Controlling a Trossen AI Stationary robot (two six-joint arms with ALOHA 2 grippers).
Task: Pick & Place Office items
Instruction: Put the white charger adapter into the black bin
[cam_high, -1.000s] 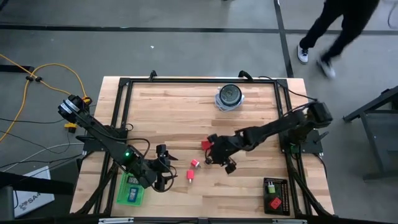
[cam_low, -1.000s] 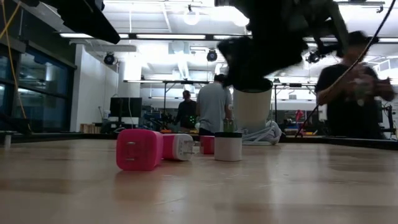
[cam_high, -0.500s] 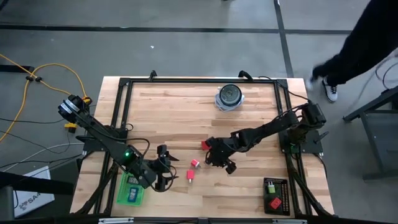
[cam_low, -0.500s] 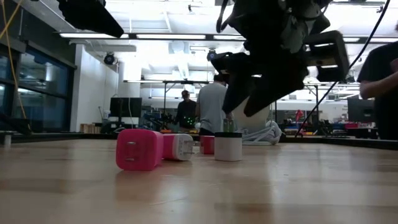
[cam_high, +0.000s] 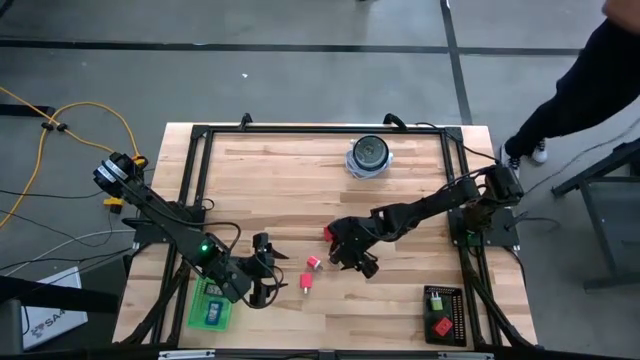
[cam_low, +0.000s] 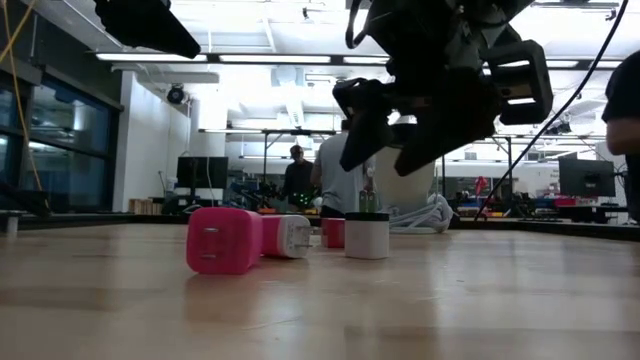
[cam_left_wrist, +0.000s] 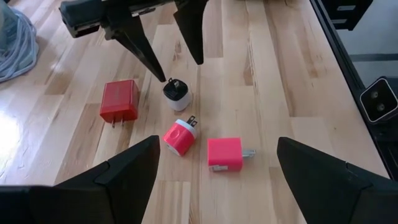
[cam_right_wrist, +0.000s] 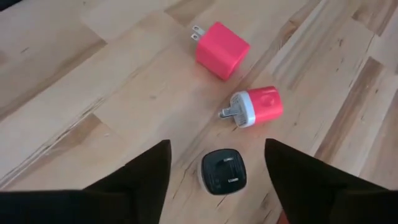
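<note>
Could go wrong in a few ways from here. Could tip the black-topped white plug (cam_right_wrist: 223, 171) if the right gripper (cam_right_wrist: 217, 148) comes down a bit off to one side and a finger lands on its rim. Could also push it into the red-and-white plug (cam_right_wrist: 256, 106) lying just beside it, since the pieces sit close together near the middle of the counter (cam_high: 400, 300). Could slip out of a pinch too, being round-cornered and smooth by the look of it. Might catch on the two prongs sticking up from its top.

Reaches in low from the counter's right edge, arm stretched long toward the middle. Hangs right above the black-topped plug, not touching it, with both fingers spread wide, one to each side. Points down and a little forward.

More plugs close by: a red block plug (cam_left_wrist: 119, 101) on one side, and a pink cube plug (cam_left_wrist: 225, 154) next to the red-and-white one, all lying apart from each other.

Over near the counter's left front corner, the left gripper (cam_high: 262, 268), waiting, spread wide and holding nothing, facing the group of plugs, with a green tray (cam_high: 197, 312) just beside it.
</note>
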